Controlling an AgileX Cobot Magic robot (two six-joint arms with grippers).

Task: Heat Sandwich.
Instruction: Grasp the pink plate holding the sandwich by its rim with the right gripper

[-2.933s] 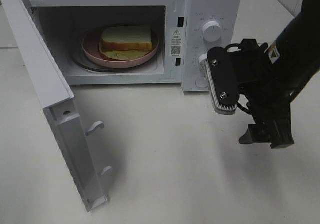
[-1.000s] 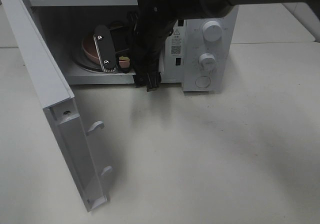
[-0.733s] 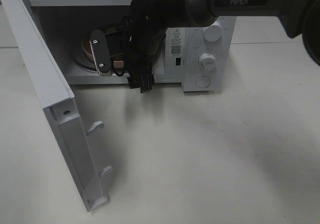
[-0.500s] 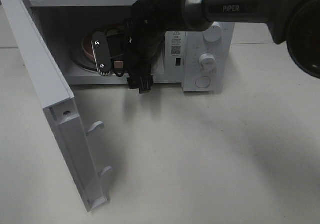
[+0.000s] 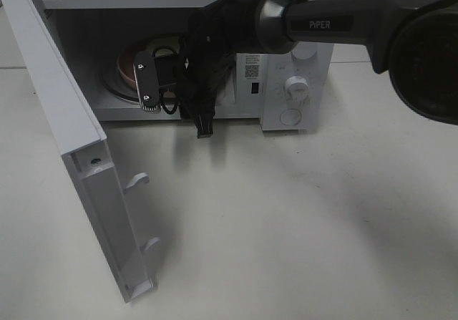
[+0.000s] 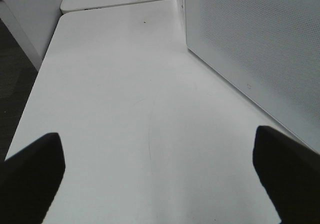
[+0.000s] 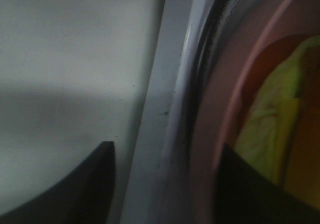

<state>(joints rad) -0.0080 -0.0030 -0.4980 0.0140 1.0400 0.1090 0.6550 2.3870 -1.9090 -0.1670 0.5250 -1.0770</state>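
Observation:
The sandwich sits on a round pink plate (image 5: pixel 127 68) inside the open microwave (image 5: pixel 300 48). My right arm hides it in the exterior high view. In the right wrist view its yellow-green filling (image 7: pixel 270 129) shows on the pink plate (image 7: pixel 232 98); the bread is too dim to make out. My right gripper (image 5: pixel 202 127) reaches across to the front of the cavity. It is open and empty in the right wrist view (image 7: pixel 165 151), one finger (image 7: pixel 95 184) on the white side of the sill and the other over the plate's near rim. My left gripper (image 6: pixel 157 149) is open and empty above the table.
The microwave door (image 5: pixel 64 119) stands wide open at the left, with its latch hooks (image 5: pixel 136 182) sticking out. Its perforated outer face (image 6: pixel 260 43) lies beside my left gripper. Two knobs (image 5: pixel 295 86) and a button are on the panel at the right.
My right arm has swung from the right of the microwave into its opening. Over the last second the gripper stayed at about the same spot at the cavity's front.

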